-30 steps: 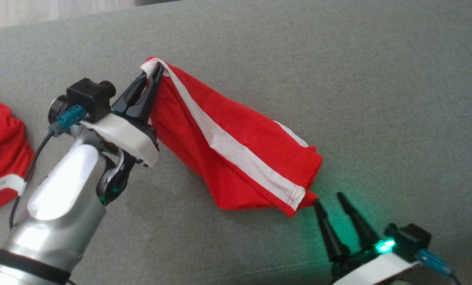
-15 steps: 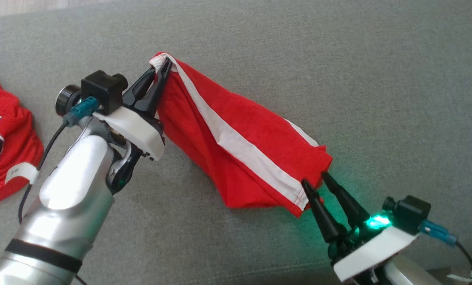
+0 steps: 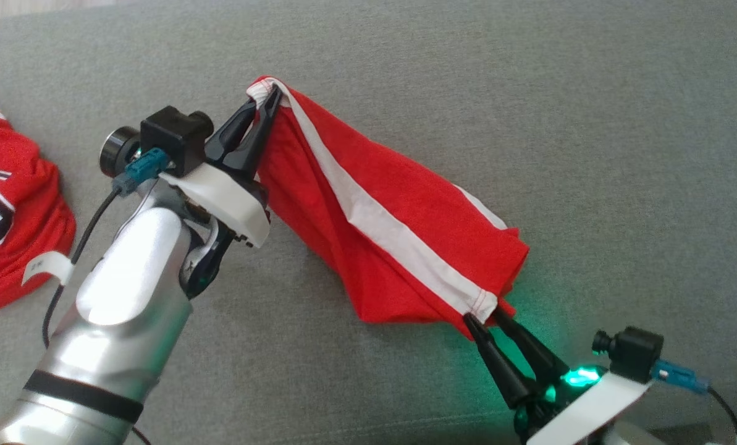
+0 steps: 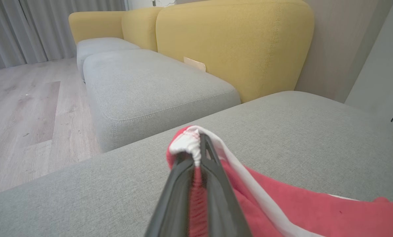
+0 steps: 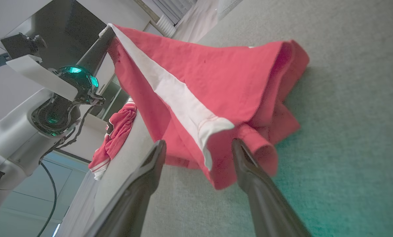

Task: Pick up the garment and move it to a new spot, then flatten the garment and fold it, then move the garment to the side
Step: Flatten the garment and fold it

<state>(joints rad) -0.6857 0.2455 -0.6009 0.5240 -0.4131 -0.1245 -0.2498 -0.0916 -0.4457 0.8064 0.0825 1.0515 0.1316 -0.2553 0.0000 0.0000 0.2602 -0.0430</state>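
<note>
The garment (image 3: 399, 228) is red with a white stripe; it hangs slanted from its upper corner down to the grey cushion (image 3: 590, 123). My left gripper (image 3: 268, 100) is shut on that white-edged upper corner, seen close in the left wrist view as the garment (image 4: 282, 204) bunched between the left gripper (image 4: 199, 146) fingers. My right gripper (image 3: 482, 316) stands open at the lower hem corner. In the right wrist view the garment (image 5: 216, 82) hem dips between the spread fingers of the right gripper (image 5: 198, 143), which are not closed on it.
A second red jersey (image 3: 10, 210) lies crumpled at the cushion's left end. Beyond the cushion are another grey seat (image 4: 150, 85), a yellow backrest (image 4: 232, 42) and a wooden floor (image 4: 25, 105). Open grey cushion stretches to the right and far side.
The head camera has shifted a little. My right gripper has come in from beside the hem corner and now straddles it, still open. The left gripper keeps its hold.
</note>
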